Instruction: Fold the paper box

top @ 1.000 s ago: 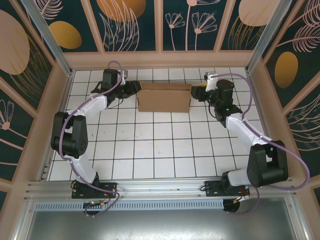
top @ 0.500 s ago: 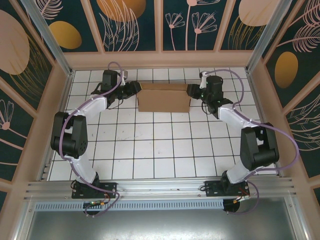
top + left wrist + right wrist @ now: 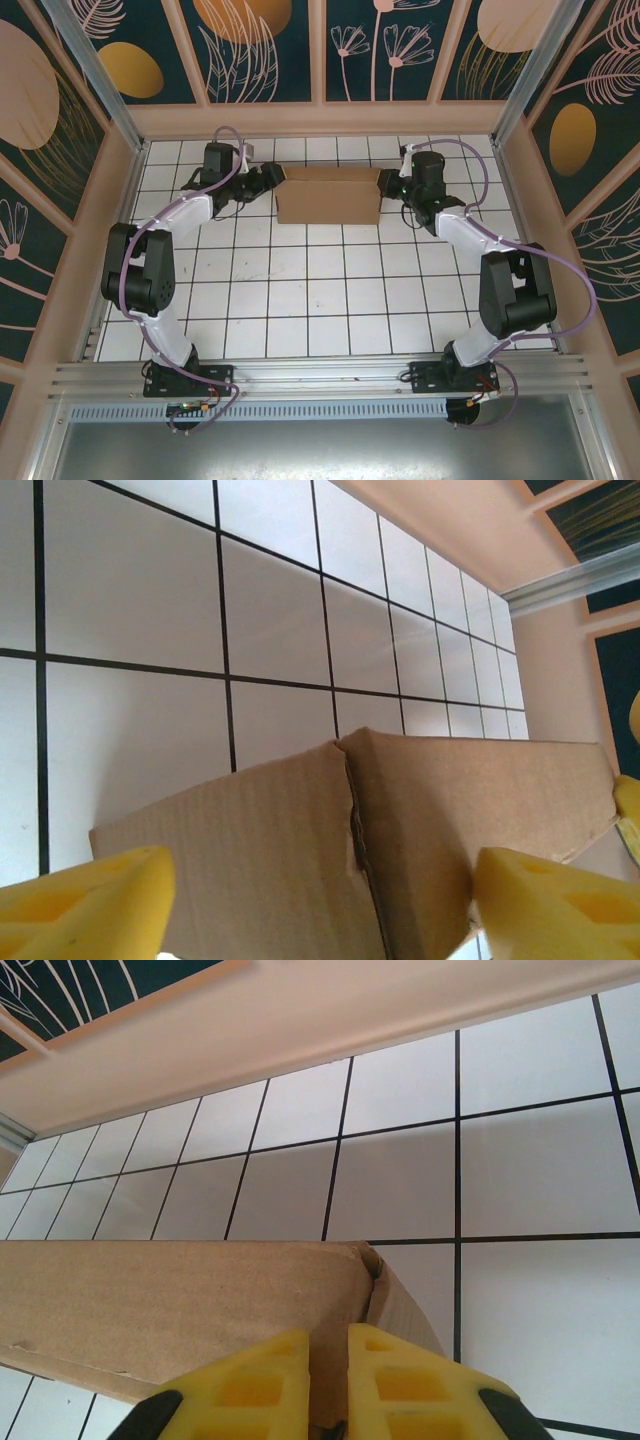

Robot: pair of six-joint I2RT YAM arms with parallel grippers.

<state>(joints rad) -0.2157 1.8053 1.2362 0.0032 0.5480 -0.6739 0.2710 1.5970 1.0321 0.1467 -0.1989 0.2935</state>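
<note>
One paper box (image 3: 328, 197) on tiles (image 3: 300, 290) | left tool (image 3: 325, 885) spread astride corner | right tool (image 3: 328, 1370) pinching wall

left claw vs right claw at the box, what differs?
The left claw stands wide open, with an end of the paper box framed between its fingers; the right claw is pinched shut on a box wall. The left claw is at the box's left end, the right claw at its right end. Both have yellow fingers.
</note>
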